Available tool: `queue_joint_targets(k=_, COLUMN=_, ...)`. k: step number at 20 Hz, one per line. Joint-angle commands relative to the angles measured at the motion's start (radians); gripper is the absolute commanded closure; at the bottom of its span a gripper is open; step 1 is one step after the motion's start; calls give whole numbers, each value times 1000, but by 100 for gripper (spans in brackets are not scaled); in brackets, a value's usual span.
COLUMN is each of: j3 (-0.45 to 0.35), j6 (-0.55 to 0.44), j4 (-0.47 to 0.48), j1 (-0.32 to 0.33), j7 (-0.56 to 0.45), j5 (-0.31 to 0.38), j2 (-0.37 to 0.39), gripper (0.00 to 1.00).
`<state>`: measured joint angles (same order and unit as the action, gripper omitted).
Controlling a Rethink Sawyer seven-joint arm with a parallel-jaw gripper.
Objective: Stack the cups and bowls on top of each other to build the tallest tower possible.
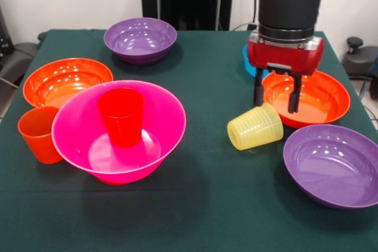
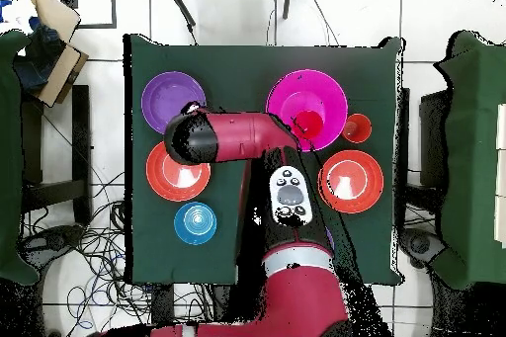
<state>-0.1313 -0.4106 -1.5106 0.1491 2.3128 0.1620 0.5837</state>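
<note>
The big pink bowl [image 1: 168, 116] stands at the front left with the red cup [image 1: 121, 116] upright inside it. The orange cup [image 1: 38, 134] stands against its left side. The yellow cup [image 1: 255, 127] lies on its side on the cloth. My gripper [image 1: 276, 101] is open and empty, hanging just behind the yellow cup, over the near rim of a wide orange bowl [image 1: 325, 95]. A purple bowl [image 1: 333, 163] sits at the front right. In the overhead view the arm [image 2: 227, 138] hides the gripper and the yellow cup. The small orange bowl is out of view.
A second wide orange bowl [image 1: 67, 81] sits at the left and a second purple bowl [image 1: 140, 39] at the back. The small blue bowl [image 2: 196, 222] stands behind my gripper, mostly hidden in the front view. The green cloth [image 1: 207, 205] covers the table.
</note>
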Motion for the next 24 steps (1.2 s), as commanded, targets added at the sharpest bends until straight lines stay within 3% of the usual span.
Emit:
queue_joint_targets(k=1, j3=56, j6=-33, j4=64, j1=-65, j7=-3, j5=99, j2=-63, gripper=0)
queue_joint_targets(k=9, j3=340, j6=1, j4=150, j1=-253, j7=128, j5=158, j2=-154, gripper=0)
queue_joint_targets(k=14, j3=459, j6=-7, j4=189, j1=-353, j7=212, j5=109, j2=-219, gripper=0)
queue_joint_targets(k=20, j3=495, j6=-7, j4=216, j1=-395, j7=210, j5=43, j2=-264, gripper=0)
queue_joint_targets(k=24, j3=428, j6=10, j4=208, j1=-367, j7=157, j5=6, j2=-255, gripper=0)
